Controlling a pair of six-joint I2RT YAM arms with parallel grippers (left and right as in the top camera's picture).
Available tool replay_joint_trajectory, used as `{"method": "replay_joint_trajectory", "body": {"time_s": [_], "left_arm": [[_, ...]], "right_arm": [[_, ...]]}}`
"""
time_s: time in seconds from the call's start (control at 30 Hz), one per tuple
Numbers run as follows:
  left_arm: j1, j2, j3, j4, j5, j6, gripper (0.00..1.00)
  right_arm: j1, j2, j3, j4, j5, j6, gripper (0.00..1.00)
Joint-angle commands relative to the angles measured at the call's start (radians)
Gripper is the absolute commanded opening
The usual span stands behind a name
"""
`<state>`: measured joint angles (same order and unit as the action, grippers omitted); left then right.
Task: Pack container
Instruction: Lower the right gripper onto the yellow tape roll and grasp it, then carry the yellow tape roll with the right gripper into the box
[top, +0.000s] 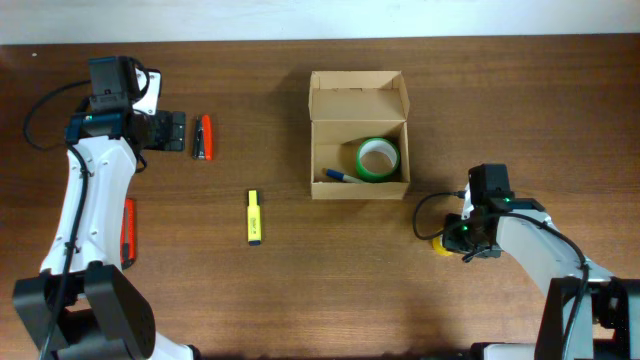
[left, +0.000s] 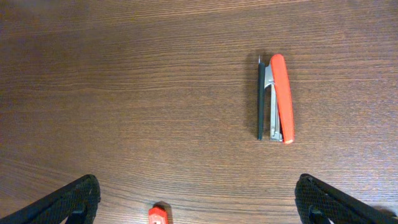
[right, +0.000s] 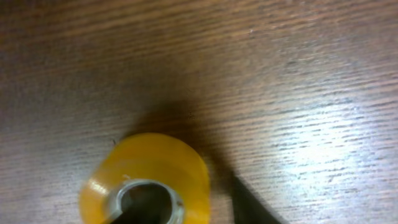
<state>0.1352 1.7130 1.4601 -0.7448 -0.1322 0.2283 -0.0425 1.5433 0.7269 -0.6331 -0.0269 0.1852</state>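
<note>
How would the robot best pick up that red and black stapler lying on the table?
Probably from straight above, pinching the red and black stapler across its narrow middle. It lies on its side, long and slim, so the open left hand could close on its two long edges.

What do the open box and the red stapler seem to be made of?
The container looks like matte tan cardboard: folded flaps, dull brown walls. The stapler seems to be glossy red plastic on top, with a grey metal-looking strip and a black base.
</note>
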Motion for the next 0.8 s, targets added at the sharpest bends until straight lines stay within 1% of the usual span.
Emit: {"method": "replay_joint_trajectory", "body": {"time_s": [0.0,0.03,0.07,0.27,0.4,0.63,0.77], "left_arm": [[0.003,0.009,0.018,0.003,-0.004,0.013,1.00],[0.003,0.009,0.018,0.003,-0.004,0.013,0.99],[0.003,0.009,0.018,0.003,-0.004,0.013,1.00],[0.003,0.009,0.018,0.003,-0.004,0.013,1.00],[0.003,0.009,0.018,0.003,-0.004,0.013,0.99],[0.003,0.009,0.018,0.003,-0.004,0.013,1.00],[0.003,0.009,0.018,0.003,-0.004,0.013,1.00]], "right_arm": [[-0.005,0.036,-0.011,0.011,-0.022,0.009,0.18],[-0.005,0.036,-0.011,0.013,-0.022,0.015,0.08],[-0.005,0.036,-0.011,0.014,-0.023,0.015,0.04],[-0.004,0.035,-0.002,0.032,-0.067,0.014,0.04],[-0.004,0.018,0.064,-0.002,-0.074,0.014,0.04],[-0.004,0.006,0.313,-0.183,-0.051,0.002,0.04],[-0.004,0.006,0.508,-0.306,-0.036,-0.055,0.04]]}}
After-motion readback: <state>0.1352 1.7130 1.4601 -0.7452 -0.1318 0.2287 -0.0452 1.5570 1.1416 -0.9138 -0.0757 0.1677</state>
